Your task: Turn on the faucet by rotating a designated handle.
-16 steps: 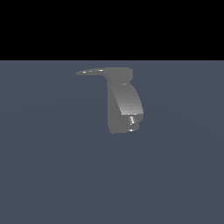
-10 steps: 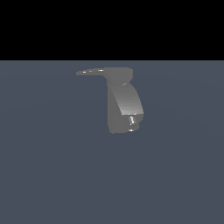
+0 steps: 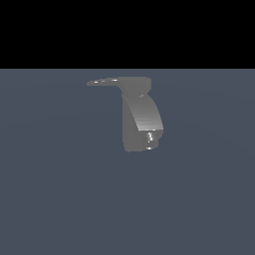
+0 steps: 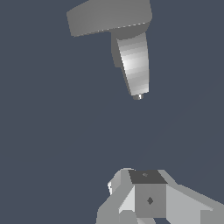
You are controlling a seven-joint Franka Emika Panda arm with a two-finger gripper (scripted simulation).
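Note:
The faucet [image 3: 142, 119] is a matte-grey curved block with a flat cap [image 3: 134, 84] on top and a small shiny nozzle [image 3: 150, 137] at its low end. The handle [image 3: 102, 81] is a thin tapering lever sticking out from the cap toward the exterior view's left. In the wrist view the faucet [image 4: 134, 61] shows with its cap [image 4: 109, 16] and nozzle [image 4: 138, 96]; I cannot pick out the handle there. My gripper [image 4: 140, 179] shows only in the wrist view, as blocky white and grey parts well apart from the faucet and touching nothing. Its jaws overlap, so their state is unclear.
The faucet stands on a flat blue-grey floor [image 3: 60, 199] that spreads on all sides. A black band fills the upper part of the exterior view. The robot arm does not show in the exterior view.

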